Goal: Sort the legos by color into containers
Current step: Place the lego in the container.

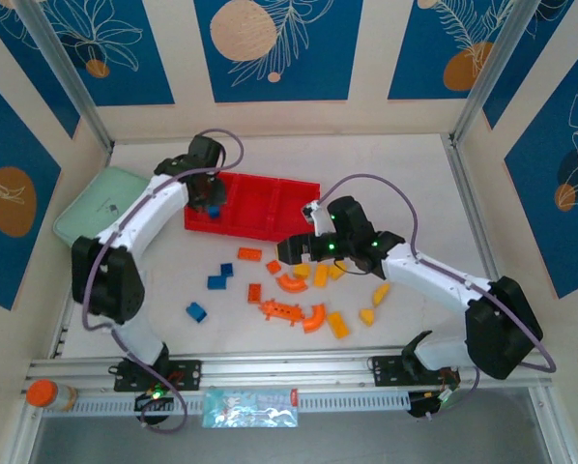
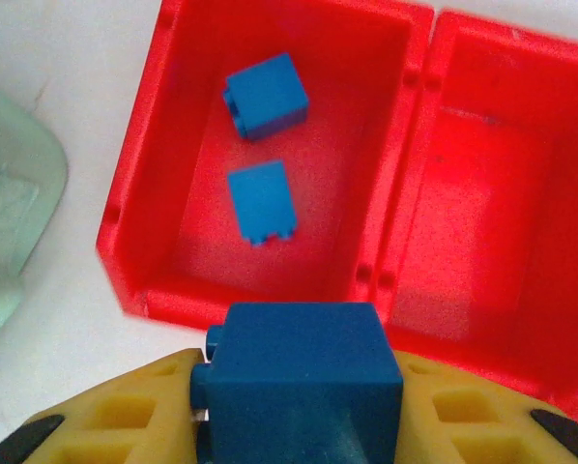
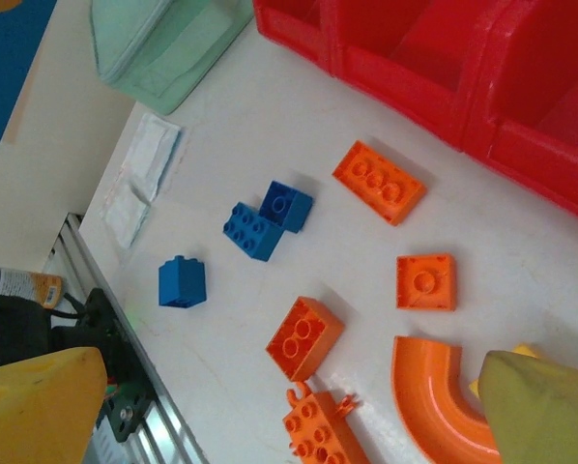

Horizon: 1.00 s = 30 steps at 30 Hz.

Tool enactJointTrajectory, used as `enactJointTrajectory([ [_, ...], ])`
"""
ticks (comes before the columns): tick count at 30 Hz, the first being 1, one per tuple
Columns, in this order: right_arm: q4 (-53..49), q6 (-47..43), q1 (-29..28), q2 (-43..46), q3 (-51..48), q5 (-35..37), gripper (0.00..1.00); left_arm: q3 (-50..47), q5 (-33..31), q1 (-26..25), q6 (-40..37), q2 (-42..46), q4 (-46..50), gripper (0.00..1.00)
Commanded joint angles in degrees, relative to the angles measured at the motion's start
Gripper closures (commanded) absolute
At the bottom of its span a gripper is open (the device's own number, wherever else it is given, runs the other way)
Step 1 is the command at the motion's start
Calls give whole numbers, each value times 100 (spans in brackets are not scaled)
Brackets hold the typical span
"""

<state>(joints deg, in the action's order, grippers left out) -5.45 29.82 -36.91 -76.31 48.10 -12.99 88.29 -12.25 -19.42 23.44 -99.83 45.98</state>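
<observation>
— See the red tray (image 1: 270, 208)? The left gripper (image 1: 210, 200) hangs over its left-end compartment, clamped on a blue brick (image 2: 303, 377).
— And the right gripper (image 1: 287, 251)?
— Spread wide, holding nothing, high over the table by the tray's front edge.
— Which way does the blue brick point?
— It sits between the pads (image 2: 125, 411). It's nearly cubical, so I can't call a long axis; knobs show on its left side. Two blue bricks (image 2: 267, 95) lie in the compartment beyond it.

L arm (image 1: 144, 215) stretched fwd, jaws clamping blue lego (image 2: 303, 382); R arm (image 1: 434, 275) angled inward, jaws wide.
</observation>
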Motion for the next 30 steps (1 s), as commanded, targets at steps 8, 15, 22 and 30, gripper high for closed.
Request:
enactJointTrajectory([
  [8,273,-362,161,-632,733,-133,1,1286,249,504,-35,-1534,-90,61],
  [15,296,-421,294,-995,1135,-281,1,1735,244,591,-39,-2089,-133,58],
  [22,272,-478,368,-1026,1171,-307,1,1987,22,597,-33,-2395,-43,51],
  [30,225,-484,429,-861,1187,-352,1,2330,4,597,-81,-2439,165,46],
])
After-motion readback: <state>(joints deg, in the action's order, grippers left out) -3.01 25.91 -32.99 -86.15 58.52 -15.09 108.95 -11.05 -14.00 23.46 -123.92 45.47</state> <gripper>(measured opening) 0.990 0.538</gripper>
